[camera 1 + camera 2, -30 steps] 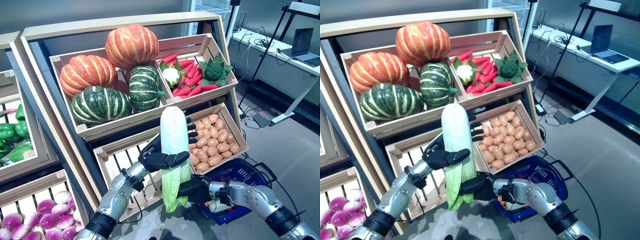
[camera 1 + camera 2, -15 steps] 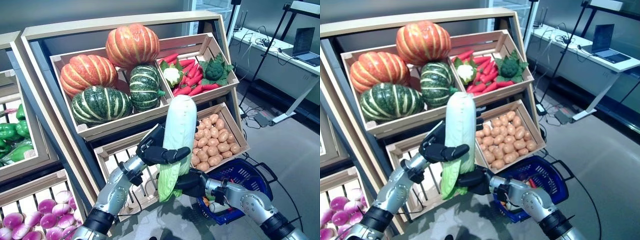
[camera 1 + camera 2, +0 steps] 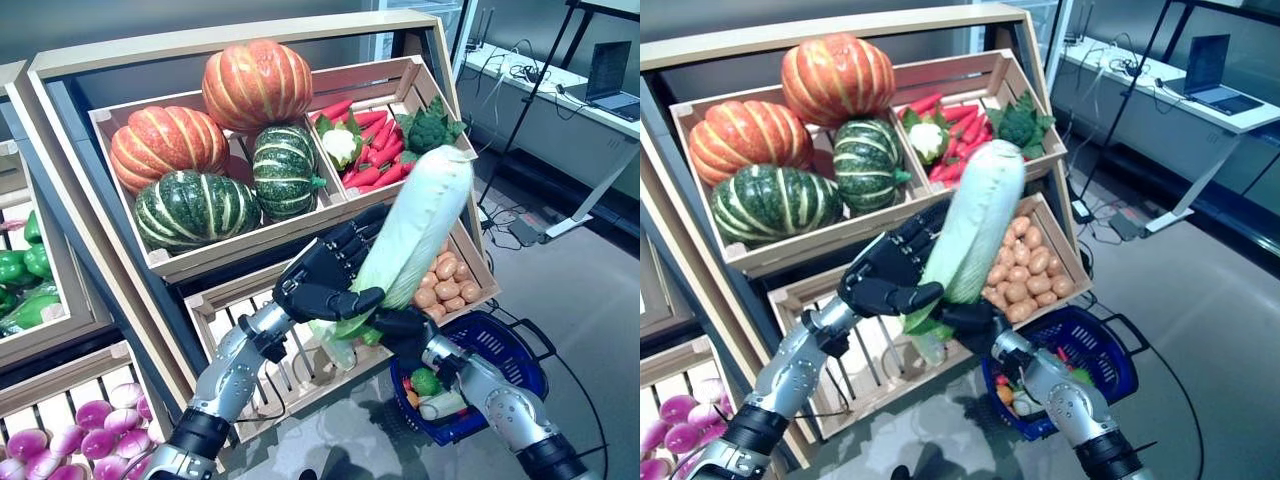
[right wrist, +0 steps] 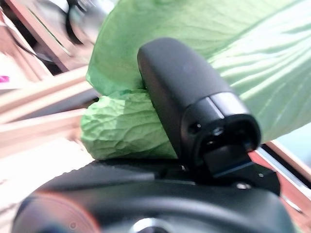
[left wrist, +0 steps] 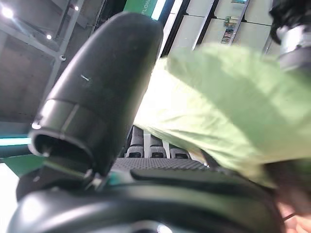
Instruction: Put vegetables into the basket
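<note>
A long cabbage [image 3: 415,230], pale white at one end and leafy green at the other, is held in the air in front of the wooden stand, tilted with its white end up and to the right. My left hand [image 3: 320,275] is open beside its lower part, on the left. My right hand [image 3: 405,328] grips the green leafy end from below. The leaves show past the left thumb [image 5: 97,111] and past the right thumb [image 4: 189,102]. The blue basket [image 3: 520,335] stands on the floor below and to the right, holding a green vegetable [image 3: 427,382], a white one [image 3: 445,405] and a small orange one.
The wooden stand [image 3: 200,262] with its slanted crates rises right behind the cabbage. A crate of small brown potatoes [image 3: 450,275] is just beside the cabbage. A desk with a laptop [image 3: 610,75] stands far right, across open grey floor.
The cabbage has swung from upright to leaning right, its white end now toward the upper right. The right hand kept hold and moved up and right with it; the left hand opened. The camera shifted slightly.
</note>
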